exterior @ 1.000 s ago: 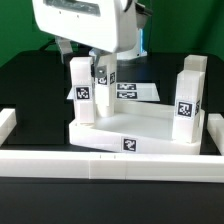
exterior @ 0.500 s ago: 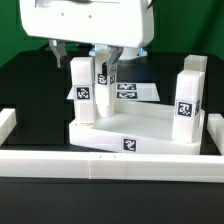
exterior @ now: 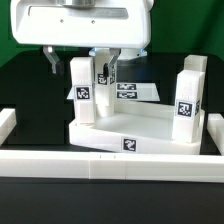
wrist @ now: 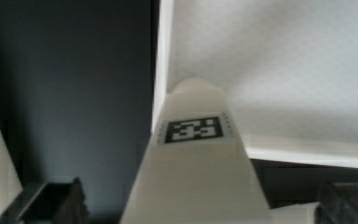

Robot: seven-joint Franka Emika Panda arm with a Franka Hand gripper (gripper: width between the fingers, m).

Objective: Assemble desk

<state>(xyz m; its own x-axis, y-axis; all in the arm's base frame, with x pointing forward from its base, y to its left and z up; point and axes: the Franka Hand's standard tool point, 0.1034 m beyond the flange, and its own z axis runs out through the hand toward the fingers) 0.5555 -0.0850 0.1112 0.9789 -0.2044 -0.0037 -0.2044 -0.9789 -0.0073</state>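
The tabletop lies on the black counter just behind the white border rail, rim upward. Four legs show standing upright on it: one at the corner on the exterior view's left, one at the corner on the exterior view's right, another behind that one, and a rear leg partly hidden by the arm. The marker board lies flat behind the tabletop.

The gripper hangs over the front-left leg with its fingers spread wide, holding nothing. In the wrist view the leg rises between the two fingertips, its tagged side face toward the camera. Its long axis is vertical, in line with the approach. The leg appears centred in the gap, so a closing move should bear on two opposite side faces.
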